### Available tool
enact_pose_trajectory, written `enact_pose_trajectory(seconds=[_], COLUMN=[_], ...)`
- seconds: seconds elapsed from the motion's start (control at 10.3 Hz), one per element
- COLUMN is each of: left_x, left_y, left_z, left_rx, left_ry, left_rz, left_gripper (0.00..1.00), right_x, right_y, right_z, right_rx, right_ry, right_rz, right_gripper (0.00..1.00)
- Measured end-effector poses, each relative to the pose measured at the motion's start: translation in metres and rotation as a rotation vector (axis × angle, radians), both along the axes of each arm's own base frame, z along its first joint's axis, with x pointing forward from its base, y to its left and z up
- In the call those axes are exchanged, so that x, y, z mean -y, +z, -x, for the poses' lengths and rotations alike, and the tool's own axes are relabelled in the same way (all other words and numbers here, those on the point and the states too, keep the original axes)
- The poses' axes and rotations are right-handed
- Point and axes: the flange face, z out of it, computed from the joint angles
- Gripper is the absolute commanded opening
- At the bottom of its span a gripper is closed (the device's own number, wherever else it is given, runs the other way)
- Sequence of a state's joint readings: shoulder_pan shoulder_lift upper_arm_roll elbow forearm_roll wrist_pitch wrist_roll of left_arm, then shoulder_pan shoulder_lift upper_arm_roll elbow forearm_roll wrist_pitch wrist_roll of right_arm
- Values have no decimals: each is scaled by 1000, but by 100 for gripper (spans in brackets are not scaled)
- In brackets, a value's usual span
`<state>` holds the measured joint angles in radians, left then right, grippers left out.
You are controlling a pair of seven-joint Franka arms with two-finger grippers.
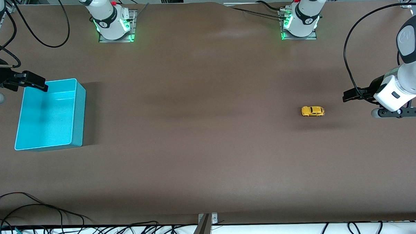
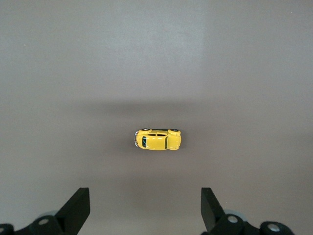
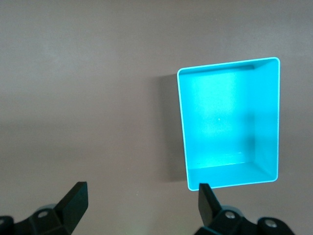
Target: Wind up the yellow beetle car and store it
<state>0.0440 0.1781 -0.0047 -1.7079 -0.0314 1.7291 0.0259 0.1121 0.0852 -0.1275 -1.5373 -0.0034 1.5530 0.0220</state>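
The yellow car [image 1: 312, 111] sits on its wheels on the brown table [image 1: 201, 131], toward the left arm's end, with nothing touching it. The left gripper [image 1: 347, 96] hangs in the air near it with its fingers [image 2: 78, 208] spread wide and holding nothing. The right gripper [image 1: 42, 86] is up over the corner of the blue bin [image 1: 80, 111], also wide open, nothing in it.

One yellow beetle car [image 1: 312, 111], one turquoise bin [image 1: 77, 114].

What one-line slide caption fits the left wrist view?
Open left claw poised above the yellow beetle car, which sits alone on the brown table.
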Motion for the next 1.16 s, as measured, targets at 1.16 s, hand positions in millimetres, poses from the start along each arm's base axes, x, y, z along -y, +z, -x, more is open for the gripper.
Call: enact_pose_trajectory(seconds=[1.16], left_x=[0], left_y=[0], left_z=[0], left_rx=[1], left_ry=[0], left_rz=[0], left_gripper=[100], right_x=[-1], right_y=[1], right_z=[0], right_rx=[-3], right_ry=[80], right_rz=[-5], right_gripper=[100])
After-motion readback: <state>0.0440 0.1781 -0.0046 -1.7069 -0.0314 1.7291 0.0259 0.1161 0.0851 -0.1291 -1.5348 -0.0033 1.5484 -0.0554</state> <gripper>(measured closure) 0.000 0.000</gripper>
